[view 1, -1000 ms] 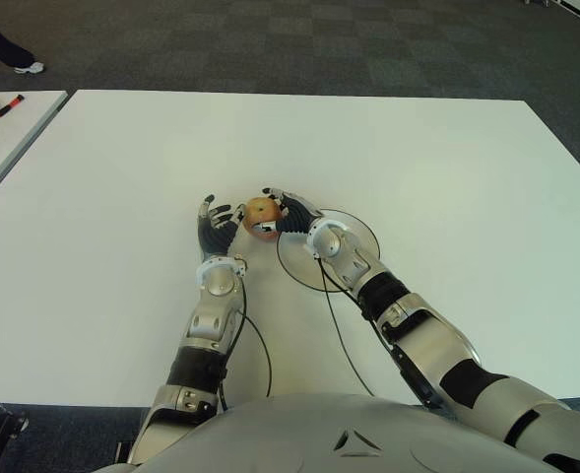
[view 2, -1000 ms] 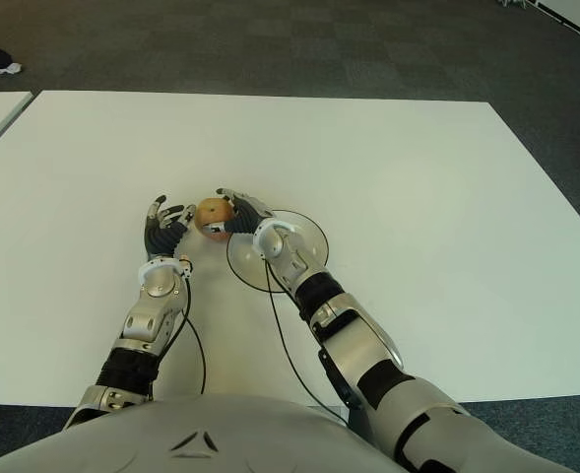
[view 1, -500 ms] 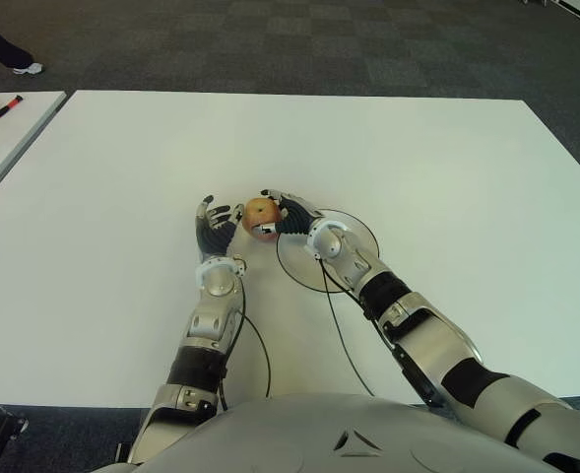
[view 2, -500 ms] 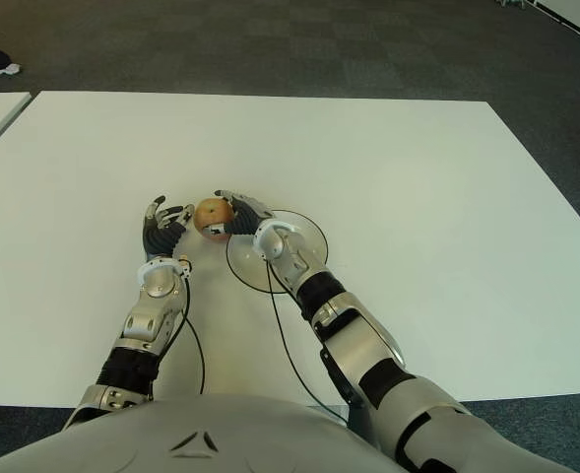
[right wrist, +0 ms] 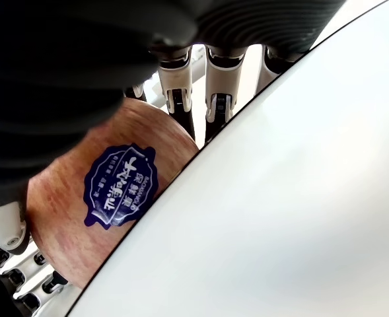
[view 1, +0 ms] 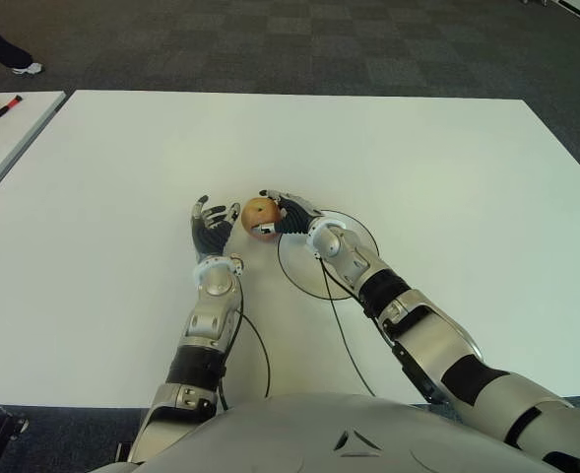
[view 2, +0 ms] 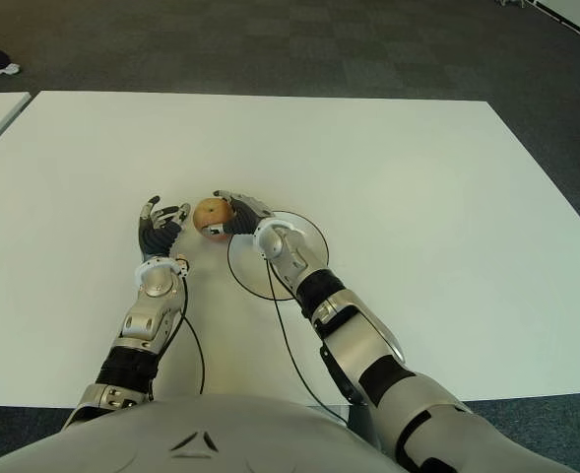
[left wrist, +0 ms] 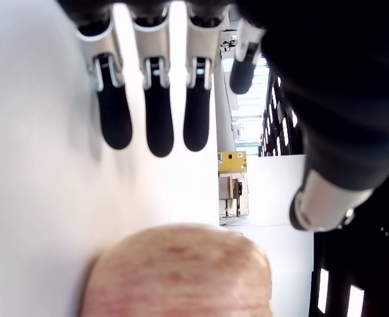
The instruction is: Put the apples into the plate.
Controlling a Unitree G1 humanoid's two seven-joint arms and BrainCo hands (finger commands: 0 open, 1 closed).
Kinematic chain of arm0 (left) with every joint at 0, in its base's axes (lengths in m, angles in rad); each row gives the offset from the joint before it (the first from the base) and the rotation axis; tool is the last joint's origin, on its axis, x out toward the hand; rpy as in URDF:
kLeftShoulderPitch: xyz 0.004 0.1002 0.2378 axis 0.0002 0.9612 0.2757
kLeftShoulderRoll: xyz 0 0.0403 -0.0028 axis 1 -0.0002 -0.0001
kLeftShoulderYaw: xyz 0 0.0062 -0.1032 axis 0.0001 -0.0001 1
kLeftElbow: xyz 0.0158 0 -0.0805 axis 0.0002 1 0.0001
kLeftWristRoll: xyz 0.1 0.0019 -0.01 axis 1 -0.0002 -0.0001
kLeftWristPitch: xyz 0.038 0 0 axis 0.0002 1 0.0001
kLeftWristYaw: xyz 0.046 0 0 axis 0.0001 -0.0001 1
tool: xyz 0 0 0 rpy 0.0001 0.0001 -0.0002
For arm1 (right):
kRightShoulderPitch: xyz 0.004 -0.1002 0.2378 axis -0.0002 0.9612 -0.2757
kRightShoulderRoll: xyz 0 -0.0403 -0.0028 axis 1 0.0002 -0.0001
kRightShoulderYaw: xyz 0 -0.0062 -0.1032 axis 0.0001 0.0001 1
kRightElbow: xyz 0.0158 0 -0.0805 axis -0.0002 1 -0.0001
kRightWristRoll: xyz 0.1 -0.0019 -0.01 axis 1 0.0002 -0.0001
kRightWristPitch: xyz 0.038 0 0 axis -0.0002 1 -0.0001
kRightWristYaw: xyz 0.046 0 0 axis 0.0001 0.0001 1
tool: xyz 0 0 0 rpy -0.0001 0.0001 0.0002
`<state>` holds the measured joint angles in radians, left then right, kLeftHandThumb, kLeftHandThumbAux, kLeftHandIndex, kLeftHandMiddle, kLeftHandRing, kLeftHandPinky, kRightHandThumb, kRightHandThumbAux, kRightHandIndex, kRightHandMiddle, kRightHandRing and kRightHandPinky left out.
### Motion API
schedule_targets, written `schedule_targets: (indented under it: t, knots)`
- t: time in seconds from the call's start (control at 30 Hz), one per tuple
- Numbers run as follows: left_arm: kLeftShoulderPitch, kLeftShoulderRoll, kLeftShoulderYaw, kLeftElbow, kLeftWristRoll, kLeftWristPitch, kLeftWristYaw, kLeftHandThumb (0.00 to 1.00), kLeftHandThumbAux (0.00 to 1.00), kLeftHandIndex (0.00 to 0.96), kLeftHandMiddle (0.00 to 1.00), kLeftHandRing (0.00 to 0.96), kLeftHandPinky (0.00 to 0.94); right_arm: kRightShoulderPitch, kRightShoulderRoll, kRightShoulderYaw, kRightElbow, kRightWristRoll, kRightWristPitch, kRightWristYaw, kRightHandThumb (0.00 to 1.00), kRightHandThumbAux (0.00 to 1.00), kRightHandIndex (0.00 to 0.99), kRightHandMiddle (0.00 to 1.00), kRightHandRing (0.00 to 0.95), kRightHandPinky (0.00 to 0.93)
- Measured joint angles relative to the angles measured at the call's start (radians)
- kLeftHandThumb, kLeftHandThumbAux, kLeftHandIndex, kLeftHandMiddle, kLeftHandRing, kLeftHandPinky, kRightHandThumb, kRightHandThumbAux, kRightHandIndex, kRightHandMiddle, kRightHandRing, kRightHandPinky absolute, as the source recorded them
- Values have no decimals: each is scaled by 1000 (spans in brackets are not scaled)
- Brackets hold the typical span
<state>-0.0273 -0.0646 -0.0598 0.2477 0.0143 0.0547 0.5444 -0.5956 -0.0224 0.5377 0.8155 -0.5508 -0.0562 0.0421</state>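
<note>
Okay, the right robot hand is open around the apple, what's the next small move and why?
Probably close the right robot hand's fingers around the apple. The right robot hand is open around it just past the plate's left rim, on the table. The left robot hand is open beside it, holding nothing.

One label only: dark blue sticker (right wrist: pixel 120 187) with white characters, stuck on apple (right wrist: pixel 88 218), seen in right wrist view. Characters too small and tilted to read. Apple on table within right hand's open fingers, just left of plate (view 1: pixel 354 258). No other text, brand, number or sign legible on table (view 1: pixel 447 177) or elsewhere.
</note>
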Motion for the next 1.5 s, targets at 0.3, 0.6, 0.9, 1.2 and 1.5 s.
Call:
schedule_targets:
  t: [0.3,0.6,0.9,1.2,1.5]
  knots:
    - [-3,0,0,9,1,-8,11,175,685,137,343,424,434,-4,-1,15,3,-13,0,-2,606,456,67,217,255,302]
    - [-5,0,0,14,1,-17,17,178,695,140,345,419,425,-12,-4,31,6,-33,2,-3,675,465,89,252,250,264]
    - [-9,0,2,29,0,-34,18,188,715,144,344,416,425,-26,2,33,20,-38,12,-3,721,458,129,295,306,369]
    - [-18,0,3,37,-1,-46,18,198,721,154,346,415,424,-38,16,28,23,-38,58,-9,766,464,190,343,394,462]
    - [-19,0,4,44,-1,-60,18,197,718,155,345,410,420,-41,24,24,27,-35,80,-17,775,492,256,373,436,484]
